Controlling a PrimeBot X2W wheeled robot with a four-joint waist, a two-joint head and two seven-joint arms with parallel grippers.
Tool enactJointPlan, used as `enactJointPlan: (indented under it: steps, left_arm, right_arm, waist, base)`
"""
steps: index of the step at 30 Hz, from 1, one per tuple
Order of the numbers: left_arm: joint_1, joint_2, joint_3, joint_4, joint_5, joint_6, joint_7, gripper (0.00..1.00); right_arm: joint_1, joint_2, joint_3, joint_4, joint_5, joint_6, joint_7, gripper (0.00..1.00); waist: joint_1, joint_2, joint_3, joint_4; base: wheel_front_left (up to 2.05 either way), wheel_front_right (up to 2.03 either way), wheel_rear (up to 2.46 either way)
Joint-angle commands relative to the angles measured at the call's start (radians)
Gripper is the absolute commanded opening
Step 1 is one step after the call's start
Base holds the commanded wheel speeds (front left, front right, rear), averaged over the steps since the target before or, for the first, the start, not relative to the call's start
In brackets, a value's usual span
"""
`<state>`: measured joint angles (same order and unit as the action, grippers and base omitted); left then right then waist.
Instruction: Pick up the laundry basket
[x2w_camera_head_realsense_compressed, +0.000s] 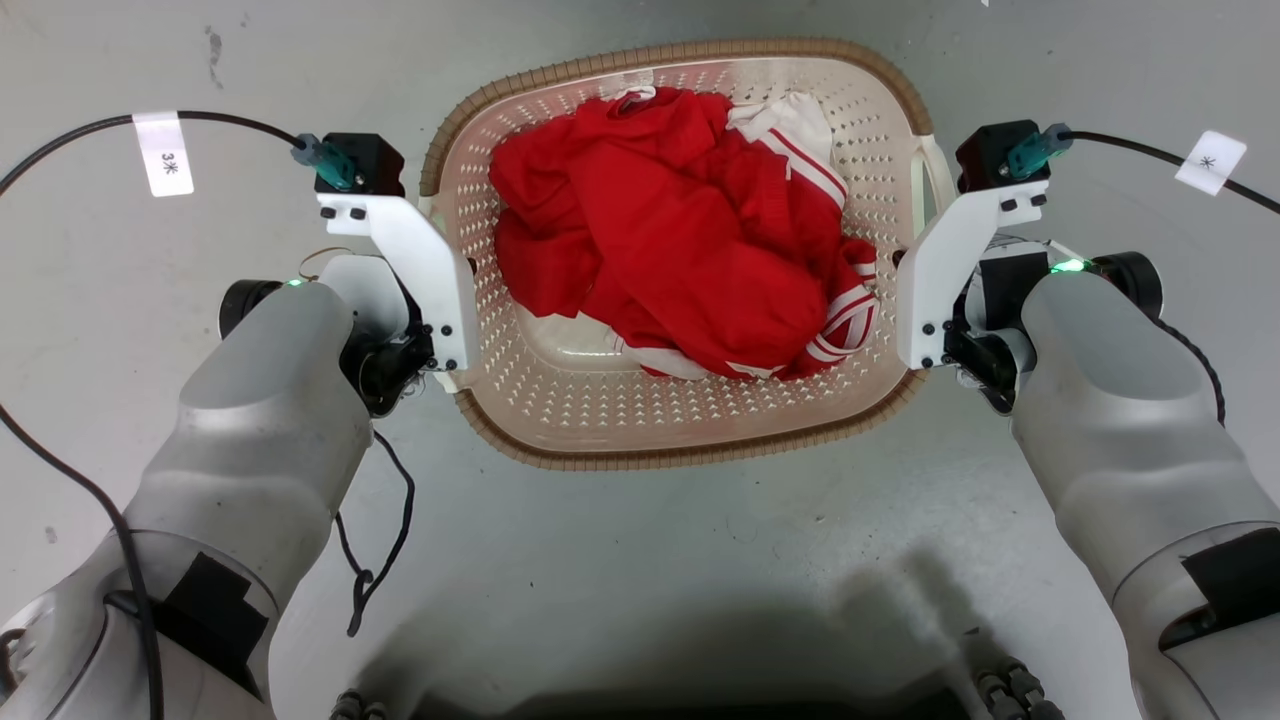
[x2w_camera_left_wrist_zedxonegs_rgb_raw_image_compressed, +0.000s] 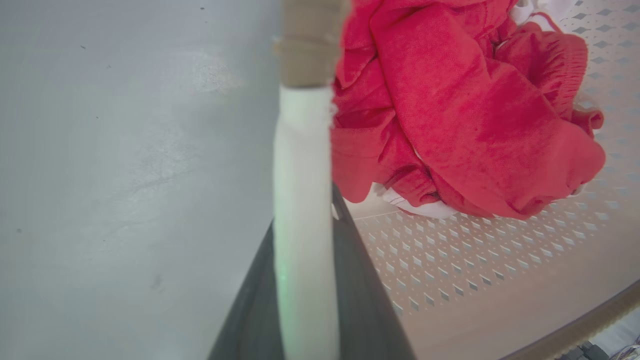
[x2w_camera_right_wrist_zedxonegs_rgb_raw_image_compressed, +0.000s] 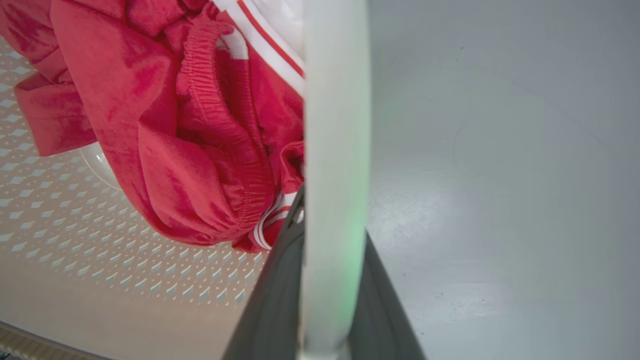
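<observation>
1. The laundry basket (x2w_camera_head_realsense_compressed: 600, 400) lies between the robot's two arms, with grey floor (x2w_camera_head_realsense_compressed: 700, 560) all round it and a heap of red clothes (x2w_camera_head_realsense_compressed: 680, 250) inside.
2. The left pincer (x2w_camera_left_wrist_zedxonegs_rgb_raw_image_compressed: 303, 215) is closed narrow on the basket's left white handle (x2w_camera_left_wrist_zedxonegs_rgb_raw_image_compressed: 302, 150), a dark finger pressed against each side.
3. The right pincer (x2w_camera_right_wrist_zedxonegs_rgb_raw_image_compressed: 334, 215) grips the opposite white handle (x2w_camera_right_wrist_zedxonegs_rgb_raw_image_compressed: 332, 125) the same way.

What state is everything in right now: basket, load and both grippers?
laundry basket: upright, loaded; whether it is off the floor, cannot tell.
red clothes: crumpled heap inside the basket.
left gripper: shut on the basket's left handle.
right gripper: shut on the right handle.
</observation>
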<state>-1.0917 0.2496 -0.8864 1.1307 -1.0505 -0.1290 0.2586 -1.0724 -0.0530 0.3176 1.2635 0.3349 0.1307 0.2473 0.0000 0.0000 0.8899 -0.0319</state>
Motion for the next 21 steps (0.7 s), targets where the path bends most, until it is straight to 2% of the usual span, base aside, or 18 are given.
enactJointPlan:
  steps: [1, 7, 21]
  left_arm:
    - [-0.018, 0.0, -0.008, -0.002, -0.004, -0.003, 0.008, 0.0]
    - [-0.004, -0.003, -0.028, 0.009, -0.038, -0.003, 0.055, 0.0]
    - [0.067, -0.038, -0.061, 0.037, -0.134, -0.004, 0.237, 0.0]
  right_arm:
    - [-0.015, 0.006, 0.011, 0.001, 0.006, 0.0, 0.011, 0.0]
    - [-0.004, 0.005, 0.04, 0.01, 0.04, 0.0, 0.075, 0.0]
    - [0.074, 0.007, 0.088, 0.02, 0.133, 0.0, 0.303, 0.0]
  waist:
    - [0.0, 0.0, -0.004, 0.0]
    - [0.0, 0.0, -0.057, 0.006]
    - [0.0, 0.0, -0.31, 0.036]
  base:
    - [0.0, 0.0, 0.0]
    - [0.0, 0.0, 0.0]
    - [0.0, 0.0, 0.0]
